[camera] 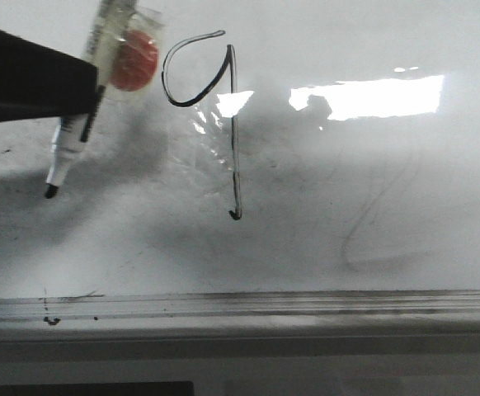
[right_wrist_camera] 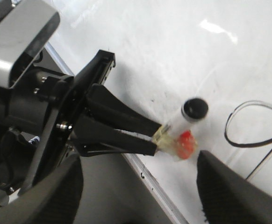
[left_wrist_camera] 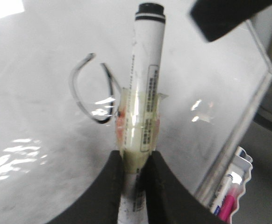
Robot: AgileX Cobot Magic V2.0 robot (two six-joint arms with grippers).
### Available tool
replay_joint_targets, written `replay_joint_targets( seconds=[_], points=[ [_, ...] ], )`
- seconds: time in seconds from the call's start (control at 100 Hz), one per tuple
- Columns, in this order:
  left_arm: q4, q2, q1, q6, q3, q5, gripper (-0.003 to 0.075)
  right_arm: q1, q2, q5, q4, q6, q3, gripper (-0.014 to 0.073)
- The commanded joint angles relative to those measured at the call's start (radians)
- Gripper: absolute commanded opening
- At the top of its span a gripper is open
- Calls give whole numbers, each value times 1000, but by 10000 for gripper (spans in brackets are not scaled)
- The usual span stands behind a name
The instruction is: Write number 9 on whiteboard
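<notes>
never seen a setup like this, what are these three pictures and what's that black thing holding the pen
These are three cameras on one two-armed robot, all taken at the same moment. The first looks forward over the whiteboard, a glossy white board with faint grey smudges and a grey rail along its near edge. The other two cameras sit on the robot's wrists.

The black shape at the left of the front view is the left gripper, a two-fingered clamp. Its fingers are shut on a marker, which has clear tape and something red stuck to its barrel. The left wrist view looks straight down that marker.

Drawn on the board is the number 9, a loop joined to a long stem with a small hook. The marker's tip is off to the left of it.

The right wrist view watches the left gripper from the side; the right gripper's own fingers appear spread apart.
</notes>
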Motion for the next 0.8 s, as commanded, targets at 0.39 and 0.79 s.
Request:
replay_joint_targets(
  seconds=[0.39,0.79],
  points=[
    [-574,-94,1,-15,-33,215,-20,4,-55,-106,-10,-7,-35,447],
    [-592,-20,-5,-15,-33,149,-20,4,-56,-102,-10,-7,-35,447]
  ],
)
